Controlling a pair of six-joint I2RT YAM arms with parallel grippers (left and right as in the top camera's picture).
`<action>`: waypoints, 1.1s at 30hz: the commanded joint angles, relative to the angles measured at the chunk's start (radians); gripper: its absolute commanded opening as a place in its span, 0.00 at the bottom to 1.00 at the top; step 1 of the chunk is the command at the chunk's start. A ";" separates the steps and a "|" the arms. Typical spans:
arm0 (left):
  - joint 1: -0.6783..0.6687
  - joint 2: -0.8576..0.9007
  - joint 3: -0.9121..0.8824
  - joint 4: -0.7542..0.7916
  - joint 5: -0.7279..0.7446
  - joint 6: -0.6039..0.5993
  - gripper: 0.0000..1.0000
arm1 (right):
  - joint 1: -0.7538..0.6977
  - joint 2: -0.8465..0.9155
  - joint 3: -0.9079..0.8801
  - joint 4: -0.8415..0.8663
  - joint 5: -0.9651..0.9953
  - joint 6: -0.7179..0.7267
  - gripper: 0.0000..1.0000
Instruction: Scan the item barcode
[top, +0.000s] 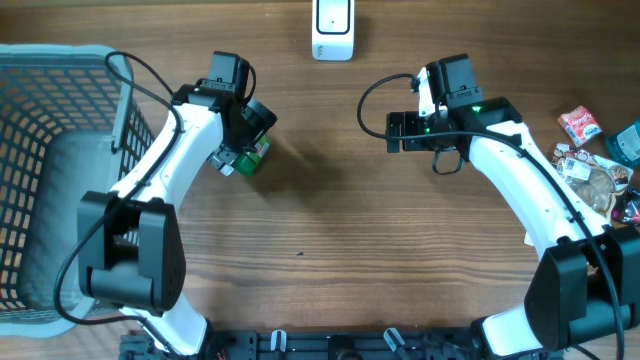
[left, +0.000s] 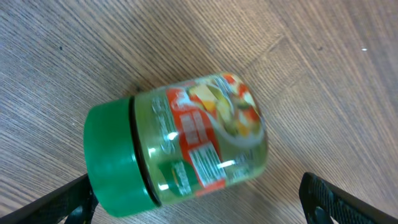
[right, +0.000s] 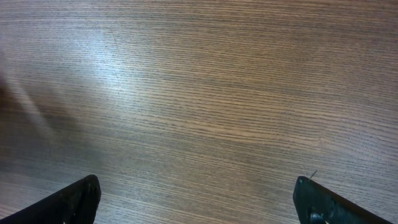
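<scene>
Between spread fingers of left hand (left: 202, 200), jar (left: 186, 143) sideways on table (left: 311, 62)

The whole setting is one wooden surface (top: 330, 200), mid-brown, with fine straight grain running from 9 o'clock to 3 o'clock in the overhead view. No wall, floor or window shows in any view. At 9 o'clock stands a grey plastic basket (top: 60, 52) with mesh walls, its far side cut off by the picture's edge. The light is soft and even, falling from above. In the right wrist view it leaves a pale sheen (right: 118, 56) on the wood toward 10 o'clock, with a dim blurred shadow at 9 o'clock.
</scene>
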 joint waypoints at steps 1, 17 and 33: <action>0.003 0.026 0.011 0.002 -0.028 -0.035 1.00 | -0.002 -0.002 0.019 0.003 -0.016 0.002 1.00; 0.003 0.073 0.011 0.037 -0.056 -0.054 1.00 | -0.002 -0.002 0.019 0.003 -0.016 0.002 1.00; 0.022 0.074 0.010 0.026 -0.055 -0.057 1.00 | -0.002 -0.002 0.019 0.003 -0.017 0.003 1.00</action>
